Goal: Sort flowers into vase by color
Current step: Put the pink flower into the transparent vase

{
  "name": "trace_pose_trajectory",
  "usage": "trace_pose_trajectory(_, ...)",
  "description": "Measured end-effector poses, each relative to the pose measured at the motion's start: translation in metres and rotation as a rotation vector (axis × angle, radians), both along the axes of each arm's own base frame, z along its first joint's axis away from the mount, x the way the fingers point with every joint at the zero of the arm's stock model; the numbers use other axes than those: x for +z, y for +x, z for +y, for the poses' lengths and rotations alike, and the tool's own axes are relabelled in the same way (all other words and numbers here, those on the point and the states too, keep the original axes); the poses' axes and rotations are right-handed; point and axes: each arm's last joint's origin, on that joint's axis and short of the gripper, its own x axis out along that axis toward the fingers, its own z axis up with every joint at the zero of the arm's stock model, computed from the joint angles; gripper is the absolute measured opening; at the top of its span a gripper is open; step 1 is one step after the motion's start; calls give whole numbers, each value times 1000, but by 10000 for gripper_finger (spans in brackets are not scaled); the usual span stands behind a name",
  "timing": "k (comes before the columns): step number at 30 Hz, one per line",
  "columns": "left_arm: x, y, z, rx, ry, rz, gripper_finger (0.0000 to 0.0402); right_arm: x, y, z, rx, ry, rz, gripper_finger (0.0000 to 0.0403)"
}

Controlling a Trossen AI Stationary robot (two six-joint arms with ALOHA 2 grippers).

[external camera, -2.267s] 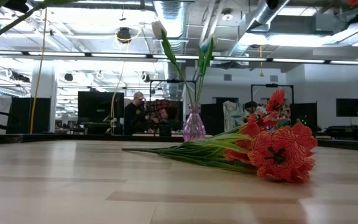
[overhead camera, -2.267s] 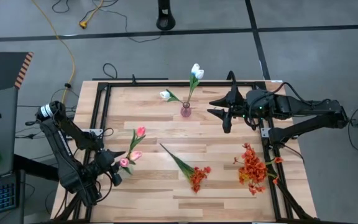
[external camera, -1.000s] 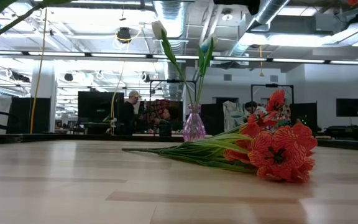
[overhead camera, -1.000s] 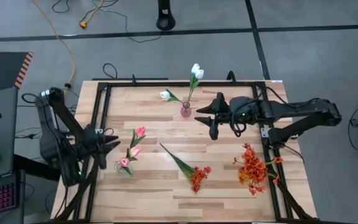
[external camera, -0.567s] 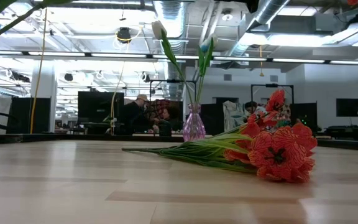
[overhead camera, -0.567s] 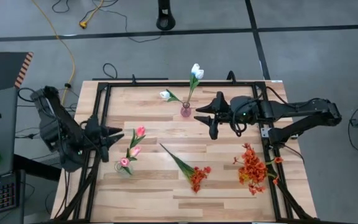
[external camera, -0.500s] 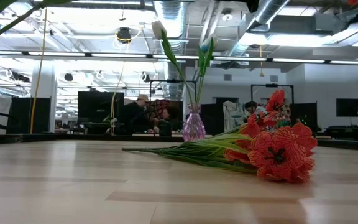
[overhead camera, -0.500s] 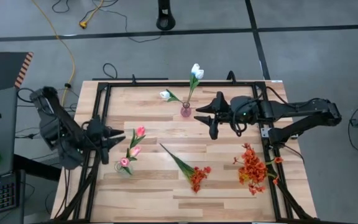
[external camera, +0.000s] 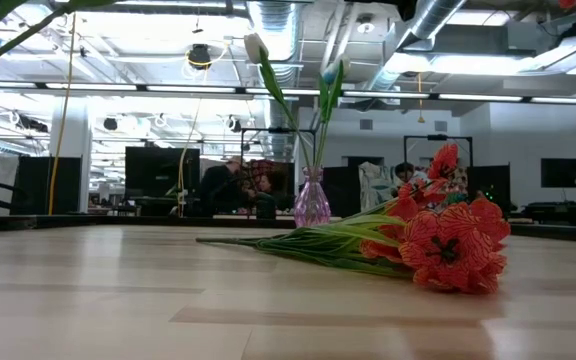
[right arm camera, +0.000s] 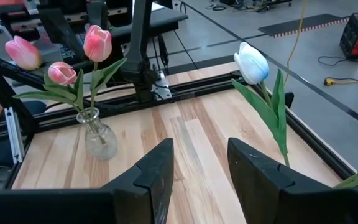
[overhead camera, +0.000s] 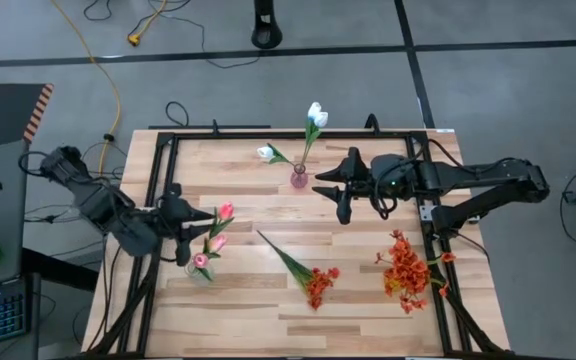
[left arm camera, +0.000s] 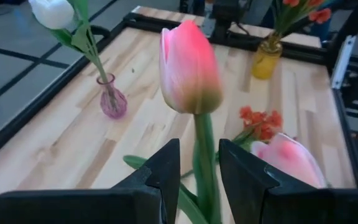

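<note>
Three pink tulips (overhead camera: 216, 241) stand in a clear vase (overhead camera: 200, 270) near the table's left edge. My left gripper (overhead camera: 189, 236) is open beside them, on the left. In its wrist view one pink tulip's stem (left arm camera: 204, 155) shows in the gap between the fingers; I see no touch. Three white tulips (overhead camera: 315, 114) stand in a small purple vase (overhead camera: 298, 179) at the far middle. My right gripper (overhead camera: 331, 196) hangs open just to the right of that vase. One red-orange bunch (overhead camera: 317, 282) lies flat on the table. Another red-orange bunch (overhead camera: 406, 268) stands in a yellow vase (left arm camera: 265, 62).
A black metal frame (overhead camera: 164, 150) runs around the wooden table top. The lying bunch's long stem (overhead camera: 278, 250) reaches toward the table's middle. Bare wood lies along the near edge (overhead camera: 268, 330). People (external camera: 230, 185) sit in the room far behind the table.
My left arm has stretched out across the table's left edge, and its open gripper has moved toward the pink tulips until a stem shows between its fingers. The right arm has moved a little toward the purple vase. The flowers and vases stand as before.
</note>
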Motion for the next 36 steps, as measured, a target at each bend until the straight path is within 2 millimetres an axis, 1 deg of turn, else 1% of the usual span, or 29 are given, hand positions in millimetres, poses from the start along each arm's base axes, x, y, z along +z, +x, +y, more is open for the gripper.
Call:
trace_pose_trajectory(5,0,4,2,10,17,1,99,0,0,0,0,0,1,177)
trace_pose_trajectory(10,0,6,5,12,-1,7,99,0,0,0,0,-1,2,177)
trace_pose_trajectory(19,-4,16,3,17,1,22,99,0,0,0,0,-3,5,177)
trace_pose_trajectory(26,-5,20,4,35,0,27,96,-1,0,0,-1,-3,8,177)
trace_pose_trajectory(29,-5,20,4,37,0,25,83,-1,0,0,-1,-3,8,177)
trace_pose_trajectory(36,-5,19,4,37,-3,24,26,-1,0,0,-1,0,7,177)
